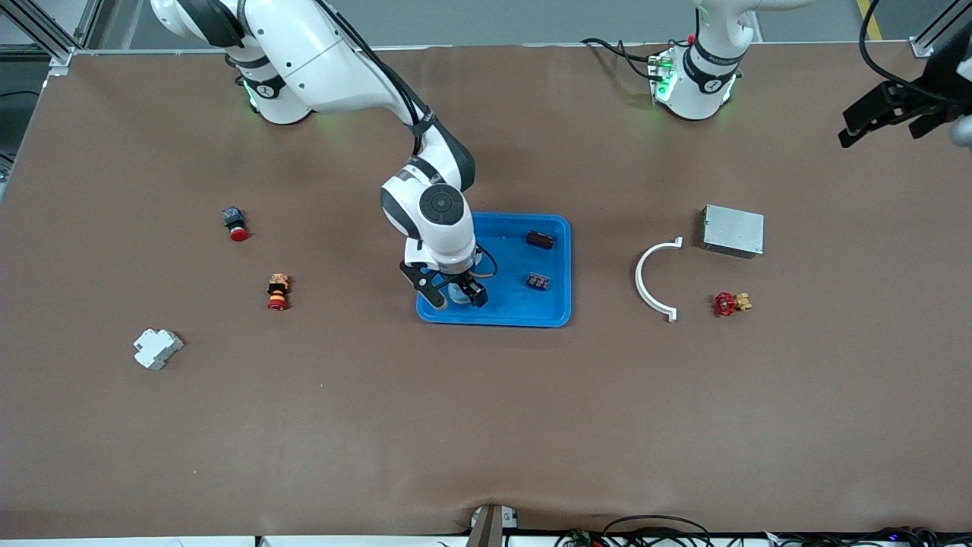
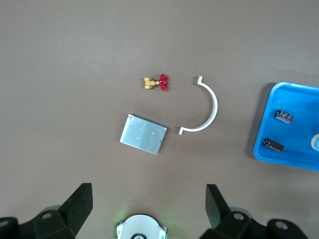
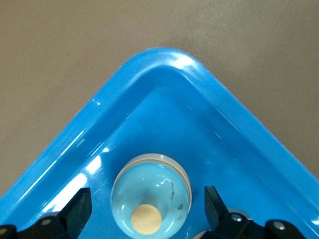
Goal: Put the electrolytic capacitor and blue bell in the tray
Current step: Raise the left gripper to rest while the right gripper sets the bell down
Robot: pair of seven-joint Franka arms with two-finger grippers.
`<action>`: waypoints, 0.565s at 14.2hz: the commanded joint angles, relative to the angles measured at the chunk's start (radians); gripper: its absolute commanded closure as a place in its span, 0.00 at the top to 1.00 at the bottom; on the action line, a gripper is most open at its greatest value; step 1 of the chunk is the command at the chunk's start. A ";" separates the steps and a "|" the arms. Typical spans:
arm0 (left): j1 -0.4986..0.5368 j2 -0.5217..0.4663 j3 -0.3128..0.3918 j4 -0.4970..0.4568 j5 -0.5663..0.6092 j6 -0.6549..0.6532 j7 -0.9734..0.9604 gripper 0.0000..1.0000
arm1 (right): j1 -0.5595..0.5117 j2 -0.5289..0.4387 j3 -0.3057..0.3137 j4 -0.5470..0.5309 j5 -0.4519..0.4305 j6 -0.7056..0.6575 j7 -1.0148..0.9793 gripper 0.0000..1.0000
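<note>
1. The right gripper hides most of the blue bell in the front view; its fingers stand spread either side of the bell, which sits in the tray corner.
2. The capacitor lies in the tray, beside a small dark part.
3. The left gripper, fingers spread, waits high over the table's left-arm end, above the grey box, white clamp and red valve.

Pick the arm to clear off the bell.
Right. The right pincer stands open astride the blue bell in the tray's corner; the left pincer waits open over the left arm's end of the table.
</note>
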 commanded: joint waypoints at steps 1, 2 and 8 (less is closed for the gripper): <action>0.009 -0.031 -0.023 -0.038 -0.013 0.011 -0.003 1.00 | -0.003 -0.019 -0.013 0.024 -0.030 -0.019 0.015 1.00; 0.009 -0.031 -0.029 -0.040 -0.011 0.011 -0.004 1.00 | -0.012 -0.040 -0.013 0.024 -0.034 -0.042 0.008 1.00; 0.007 -0.030 -0.047 -0.043 0.003 0.012 0.003 1.00 | -0.210 -0.184 -0.014 0.024 -0.038 -0.285 -0.419 1.00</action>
